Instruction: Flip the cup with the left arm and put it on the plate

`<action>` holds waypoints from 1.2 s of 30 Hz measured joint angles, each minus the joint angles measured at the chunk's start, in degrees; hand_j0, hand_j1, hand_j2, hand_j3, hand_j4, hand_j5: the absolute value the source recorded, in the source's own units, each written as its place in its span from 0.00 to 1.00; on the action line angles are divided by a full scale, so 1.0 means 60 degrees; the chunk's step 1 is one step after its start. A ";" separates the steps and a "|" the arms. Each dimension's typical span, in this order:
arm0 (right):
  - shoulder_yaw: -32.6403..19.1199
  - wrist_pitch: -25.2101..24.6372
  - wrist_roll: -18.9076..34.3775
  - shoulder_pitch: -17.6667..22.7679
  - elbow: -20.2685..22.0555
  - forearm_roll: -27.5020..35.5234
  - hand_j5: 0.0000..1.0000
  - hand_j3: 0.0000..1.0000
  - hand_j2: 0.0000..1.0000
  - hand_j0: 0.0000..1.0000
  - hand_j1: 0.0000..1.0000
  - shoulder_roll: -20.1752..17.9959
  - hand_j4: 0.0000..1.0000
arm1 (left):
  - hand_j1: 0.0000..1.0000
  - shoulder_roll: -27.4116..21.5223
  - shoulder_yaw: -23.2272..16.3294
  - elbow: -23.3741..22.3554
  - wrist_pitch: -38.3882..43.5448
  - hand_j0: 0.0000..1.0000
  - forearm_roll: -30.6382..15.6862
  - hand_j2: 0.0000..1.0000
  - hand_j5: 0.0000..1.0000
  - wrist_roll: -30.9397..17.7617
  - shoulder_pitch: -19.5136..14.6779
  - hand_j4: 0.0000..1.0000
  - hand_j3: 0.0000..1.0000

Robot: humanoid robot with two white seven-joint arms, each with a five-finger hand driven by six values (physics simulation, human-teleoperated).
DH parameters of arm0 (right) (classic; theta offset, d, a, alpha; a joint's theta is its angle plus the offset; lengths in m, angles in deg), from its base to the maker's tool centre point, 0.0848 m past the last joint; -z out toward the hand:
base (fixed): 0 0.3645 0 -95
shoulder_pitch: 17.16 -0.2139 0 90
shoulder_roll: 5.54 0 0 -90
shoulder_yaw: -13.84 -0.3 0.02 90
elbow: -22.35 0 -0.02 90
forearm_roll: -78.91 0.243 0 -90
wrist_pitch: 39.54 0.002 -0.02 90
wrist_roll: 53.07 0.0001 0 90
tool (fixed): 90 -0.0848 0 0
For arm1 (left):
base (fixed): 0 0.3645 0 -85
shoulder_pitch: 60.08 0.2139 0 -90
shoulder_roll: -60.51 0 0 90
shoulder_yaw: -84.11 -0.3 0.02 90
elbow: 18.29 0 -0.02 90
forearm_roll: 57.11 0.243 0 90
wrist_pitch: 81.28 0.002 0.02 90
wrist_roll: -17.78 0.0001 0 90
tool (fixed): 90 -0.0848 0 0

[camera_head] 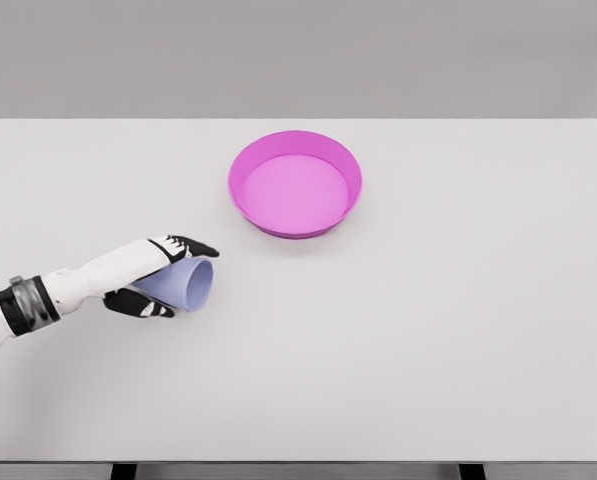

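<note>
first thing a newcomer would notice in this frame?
The bright magenta plate stands out most, sitting empty above the middle of the white table. Next is the left hand at the lower left, wrapped around a pale lavender cup that lies tipped sideways, its open mouth facing right. The cup is well apart from the plate, down and to its left.

the left hand (160, 272) holds the light blue cup (188, 285) on its side, on the white table (428, 330), near the pink plate (295, 183).
</note>
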 measured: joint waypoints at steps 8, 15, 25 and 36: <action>0.0000 0.0000 0.0000 0.0000 -0.0001 0.0002 1.00 1.00 1.00 1.00 1.00 0.0000 1.00 | 0.74 0.0002 0.0016 0.0013 0.0042 0.74 -0.0181 0.74 0.74 -0.0136 0.0000 0.74 0.74; 0.0000 0.0000 0.0000 0.0000 -0.0001 0.0002 1.00 1.00 1.00 1.00 1.00 0.0000 1.00 | 0.73 0.0007 -0.0012 0.0002 -0.0022 0.73 -0.0170 0.73 0.73 -0.0214 -0.0088 0.73 0.73; 0.0000 0.0000 0.0000 0.0000 -0.0001 0.0002 1.00 1.00 1.00 1.00 1.00 0.0000 1.00 | 0.73 0.0009 -0.0010 -0.0048 -0.0045 0.73 -0.0678 0.73 0.73 -0.0209 -0.0293 0.73 0.73; 0.0000 0.0000 0.0000 0.0000 -0.0001 0.0002 1.00 1.00 1.00 1.00 1.00 0.0000 1.00 | 0.74 0.0362 -0.0030 -0.0522 -0.0045 0.74 -0.1723 0.74 0.74 -0.0398 -0.0718 0.74 0.74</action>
